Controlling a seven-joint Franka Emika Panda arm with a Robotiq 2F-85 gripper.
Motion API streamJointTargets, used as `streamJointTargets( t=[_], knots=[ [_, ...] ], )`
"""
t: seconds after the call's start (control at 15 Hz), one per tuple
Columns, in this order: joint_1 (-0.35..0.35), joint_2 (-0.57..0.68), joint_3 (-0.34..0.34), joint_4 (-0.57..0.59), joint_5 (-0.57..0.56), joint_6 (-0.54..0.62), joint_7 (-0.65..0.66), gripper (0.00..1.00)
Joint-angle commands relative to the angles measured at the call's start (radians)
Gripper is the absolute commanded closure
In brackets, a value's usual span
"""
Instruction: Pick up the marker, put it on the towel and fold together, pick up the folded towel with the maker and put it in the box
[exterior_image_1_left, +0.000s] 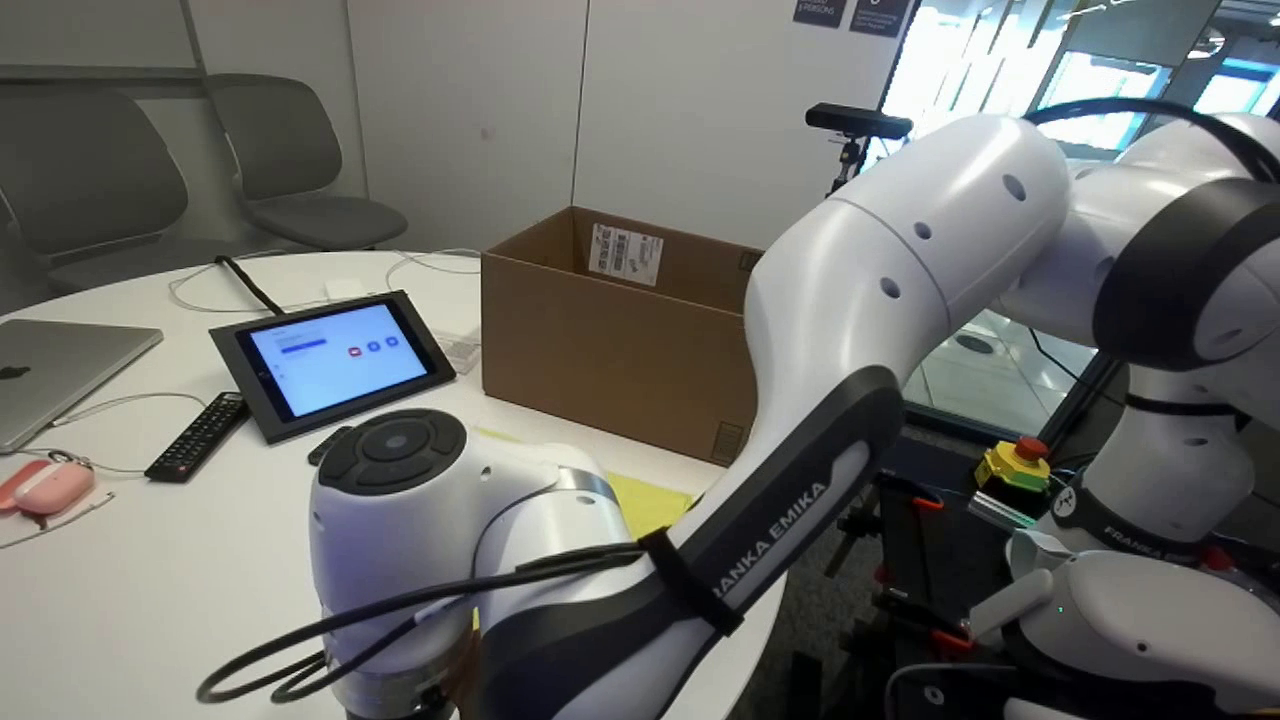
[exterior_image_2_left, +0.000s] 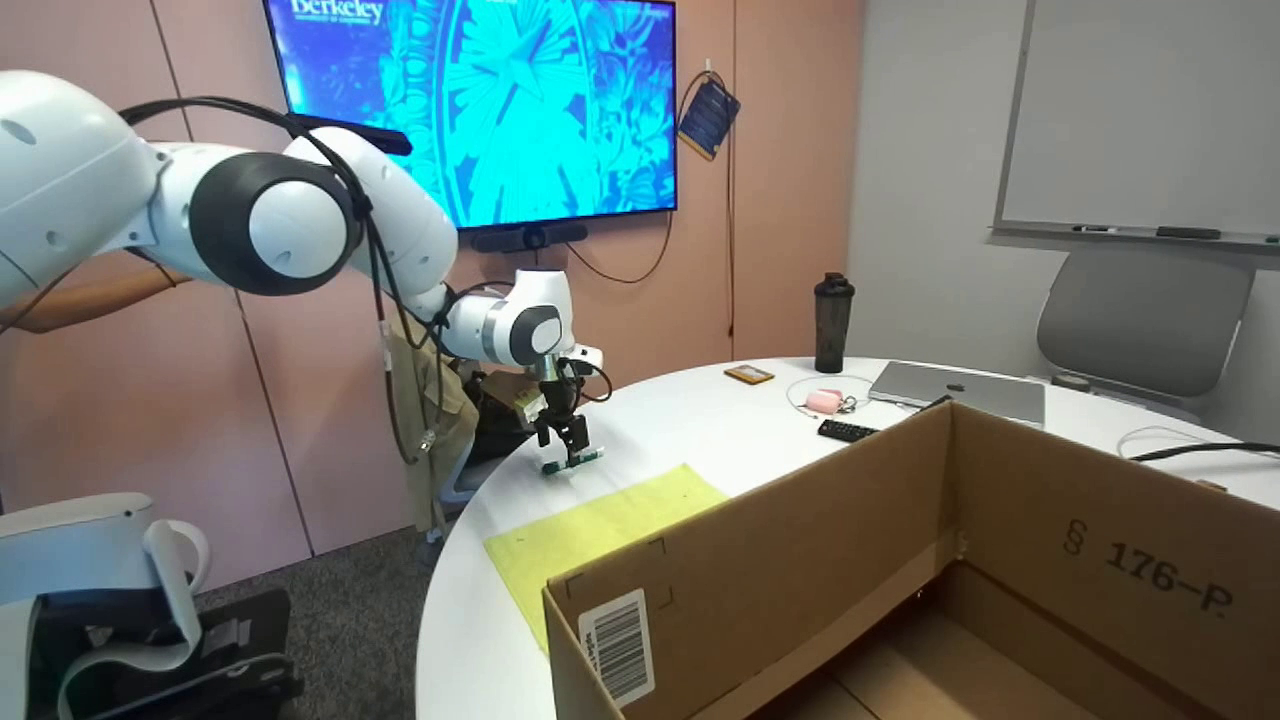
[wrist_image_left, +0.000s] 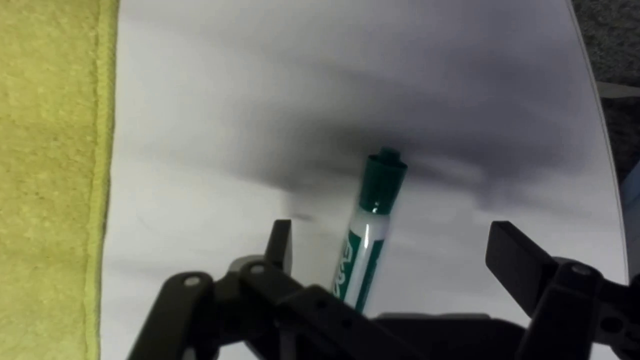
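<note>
Apparently at first step: picking up green-and-white capped marker (wrist_image_left: 371, 230), lying on white round-edged counter (wrist_image_left: 200, 125), near thin yellow cloth towel (wrist_image_left: 50, 180) without touching it. Holding nothing with black two-fingered gripper (wrist_image_left: 392, 255), spread wide apart to either side of marker, with more room on side away from towel. Ease slightly towards towel to centre, turn a touch to meet marker squarely, close only once low enough, lift straight up. Leave large brown cardboard box (exterior_image_1_left: 615, 360), on far side of towel from marker, for last.
</note>
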Motion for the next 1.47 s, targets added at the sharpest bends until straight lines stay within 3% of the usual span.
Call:
streamJointTargets(
  t=[0.0,0.2,0.27,0.33,0.73,0.93,1.0,1.4],
  knots=[
    [0.038,0.097,-0.045,0.134,0.016,-0.017,0.037,0.00],
    [0.054,0.143,-0.078,0.190,0.012,-0.025,0.067,0.06],
    [0.057,0.149,-0.083,0.205,0.012,-0.033,0.075,0.26],
    [0.063,0.155,-0.092,0.218,0.009,-0.037,0.088,0.29],
    [0.083,0.164,-0.124,0.276,0.002,-0.109,0.110,0.77],
    [0.089,0.158,-0.131,0.284,-0.013,-0.156,0.115,0.95],
    [0.087,0.153,-0.130,0.285,-0.011,-0.174,0.109,0.91],
    [0.075,0.096,-0.136,0.255,-0.019,-0.297,0.094,0.91]
  ],
)
